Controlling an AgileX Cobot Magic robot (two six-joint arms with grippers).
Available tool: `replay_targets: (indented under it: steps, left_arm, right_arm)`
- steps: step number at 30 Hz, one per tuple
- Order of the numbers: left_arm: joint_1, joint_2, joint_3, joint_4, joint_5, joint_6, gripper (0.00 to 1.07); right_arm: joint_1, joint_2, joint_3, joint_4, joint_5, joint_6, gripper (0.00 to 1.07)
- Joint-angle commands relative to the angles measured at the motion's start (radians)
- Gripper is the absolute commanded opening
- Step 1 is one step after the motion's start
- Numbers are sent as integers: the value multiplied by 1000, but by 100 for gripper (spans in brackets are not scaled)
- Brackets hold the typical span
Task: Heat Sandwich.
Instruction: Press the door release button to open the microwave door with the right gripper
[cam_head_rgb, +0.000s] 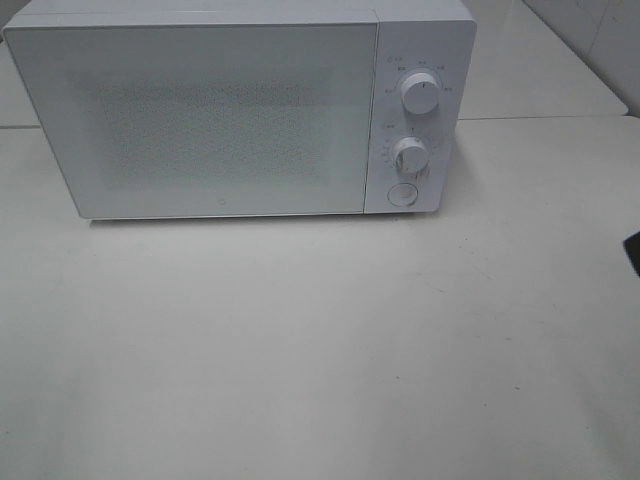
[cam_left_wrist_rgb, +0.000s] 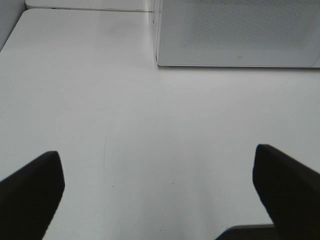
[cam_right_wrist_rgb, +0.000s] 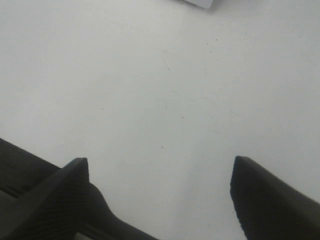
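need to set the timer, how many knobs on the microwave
2. The upper knob on the microwave's right panel, the lower knob just below it, above a round button. None look hidden.

White matte table (cam_head_rgb: 300, 350) under and in front of the microwave (cam_head_rgb: 220, 120); second table (cam_head_rgb: 540, 70) butts behind it. Tiled wall (cam_head_rgb: 600, 30) beyond. Soft, even light.

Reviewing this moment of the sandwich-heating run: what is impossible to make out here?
- Sandwich: in no view; the microwave door is shut and its dotted panel hides the inside.
- Markings around upper knob and lower knob: too small, exterior high view.
- Dark object at that view's right edge: cut off.
- Arms: outside that view; wrist views show only the fingertips of the open left gripper and right gripper.
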Motion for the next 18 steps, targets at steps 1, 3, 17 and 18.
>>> replay_targets:
  steps: [1, 3, 17, 18]
  left_arm:
    - [5, -17, 2, 1, -4, -7, 97]
    - [5, -17, 2, 1, -4, -7, 97]
    - [5, -17, 2, 1, -4, -7, 97]
    - [5, -17, 2, 1, -4, -7, 97]
  right_arm:
    - [-32, -100, 43, -33, 14, -11, 76]
    - [-55, -129, 57, -35, 15, -11, 76]
    - [-390, -497, 215, -18, -13, -13, 76]
    - [-402, -518, 223, -18, -13, -14, 76]
